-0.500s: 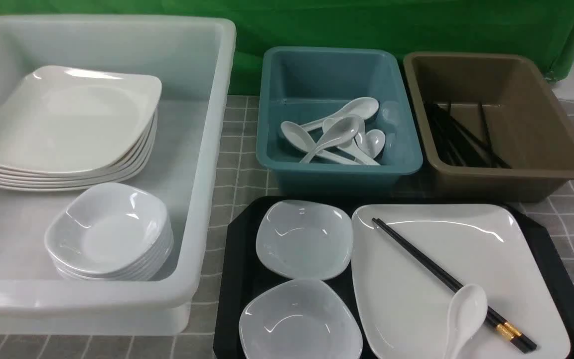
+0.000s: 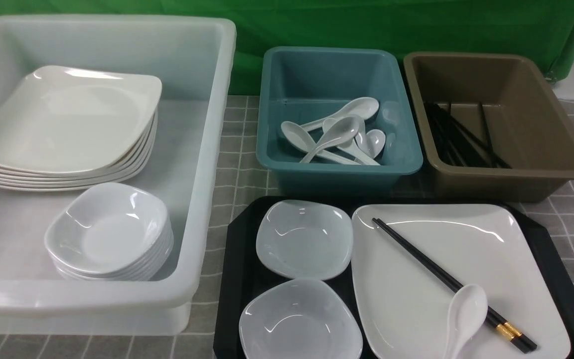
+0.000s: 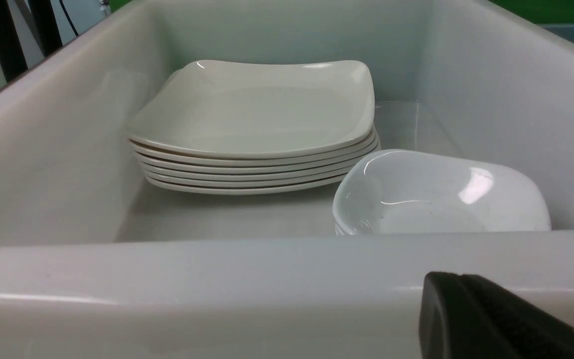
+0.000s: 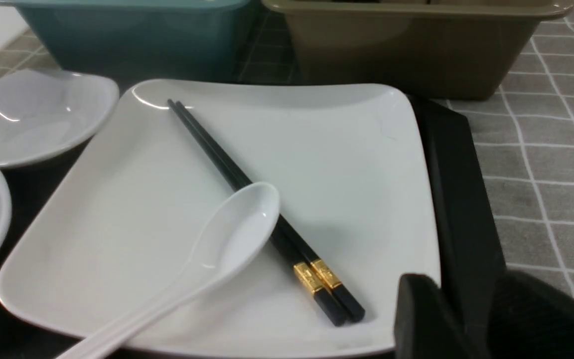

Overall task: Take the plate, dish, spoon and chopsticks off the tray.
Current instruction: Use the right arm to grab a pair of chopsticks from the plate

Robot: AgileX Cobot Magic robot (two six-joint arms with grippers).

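The black tray (image 2: pixel 237 279) holds two small white dishes (image 2: pixel 304 238) (image 2: pixel 299 321) on its left side and the large white plate (image 2: pixel 446 249) on its right. Black chopsticks (image 2: pixel 431 269) lie diagonally across the plate, and the white spoon (image 2: pixel 466 309) rests over them near their gold bands. In the right wrist view my right gripper (image 4: pixel 471 324) hovers open and empty by the plate's (image 4: pixel 327 164) near right corner and the tray rim (image 4: pixel 456 199), close to the chopsticks' (image 4: pixel 227 169) thick ends and the spoon (image 4: pixel 237 229). My left gripper (image 3: pixel 446 284) is shut and empty, just outside the white tub's near wall.
A big white tub (image 2: pixel 207 149) at the left holds a stack of plates (image 2: pixel 68 129) and a stack of small dishes (image 2: pixel 110 229). Behind the tray stand a teal bin (image 2: pixel 339 75) with several spoons and a brown tub (image 2: pixel 541 124) with chopsticks. A grey checked cloth covers the table.
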